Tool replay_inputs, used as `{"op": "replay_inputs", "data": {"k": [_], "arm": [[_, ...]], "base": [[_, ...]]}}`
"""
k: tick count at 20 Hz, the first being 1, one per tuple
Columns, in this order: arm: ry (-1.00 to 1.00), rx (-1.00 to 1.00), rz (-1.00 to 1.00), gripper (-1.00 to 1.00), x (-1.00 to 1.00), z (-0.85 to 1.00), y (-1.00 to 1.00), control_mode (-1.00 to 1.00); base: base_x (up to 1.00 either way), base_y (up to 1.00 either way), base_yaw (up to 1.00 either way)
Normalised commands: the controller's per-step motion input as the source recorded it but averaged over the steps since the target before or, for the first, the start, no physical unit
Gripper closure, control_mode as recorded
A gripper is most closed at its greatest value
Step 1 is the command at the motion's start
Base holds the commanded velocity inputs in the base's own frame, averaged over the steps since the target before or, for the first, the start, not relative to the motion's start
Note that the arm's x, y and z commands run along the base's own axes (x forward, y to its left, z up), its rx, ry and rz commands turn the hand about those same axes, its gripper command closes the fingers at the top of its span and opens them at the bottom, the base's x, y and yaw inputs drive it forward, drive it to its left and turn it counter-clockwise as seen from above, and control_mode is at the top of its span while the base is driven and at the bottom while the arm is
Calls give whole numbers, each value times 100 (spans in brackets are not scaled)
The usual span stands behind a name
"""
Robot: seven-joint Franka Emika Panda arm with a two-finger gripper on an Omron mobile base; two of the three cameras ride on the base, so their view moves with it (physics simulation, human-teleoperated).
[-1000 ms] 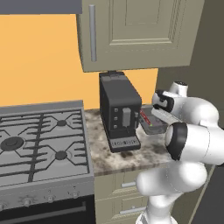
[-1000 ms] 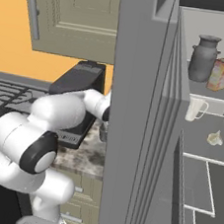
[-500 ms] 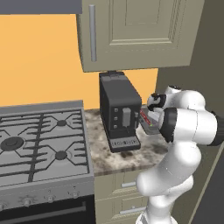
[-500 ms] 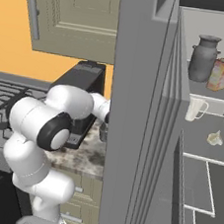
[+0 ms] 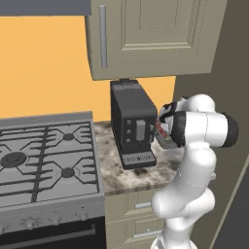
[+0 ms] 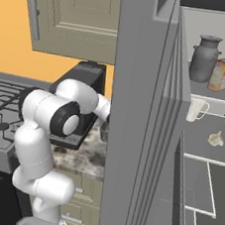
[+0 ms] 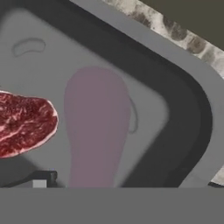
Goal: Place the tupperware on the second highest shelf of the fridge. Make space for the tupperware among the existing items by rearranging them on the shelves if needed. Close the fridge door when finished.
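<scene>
I see the fridge standing open on my right, and its near wall hides the end of my arm. Inside, the jug and the carton stand together on one shelf, the mug just below. The tupperware lies on the counter beside the coffee machine, mostly covered by my arm. In the hand view its grey inside is very near, with red meat cut off at the left. The fingers are spread wide; I cannot make them out clearly.
</scene>
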Motion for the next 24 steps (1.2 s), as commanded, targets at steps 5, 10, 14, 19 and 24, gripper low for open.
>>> {"op": "replay_inputs", "data": {"k": [5, 10, 14, 19, 24], "arm": [[-2, 0, -2, -100, 35, -39, 0, -100], [-2, 0, -3, 100, 9, -79, 12, -100], [-4, 0, -2, 100, 1, -33, 11, -100], [0, 0, 0, 100, -4, 0, 0, -100], [0, 0, -7, 100, -80, 12, 0, -100]], "base": [[0, 0, 0], [0, 0, 0], [0, 0, 0], [0, 0, 0], [0, 0, 0]]}}
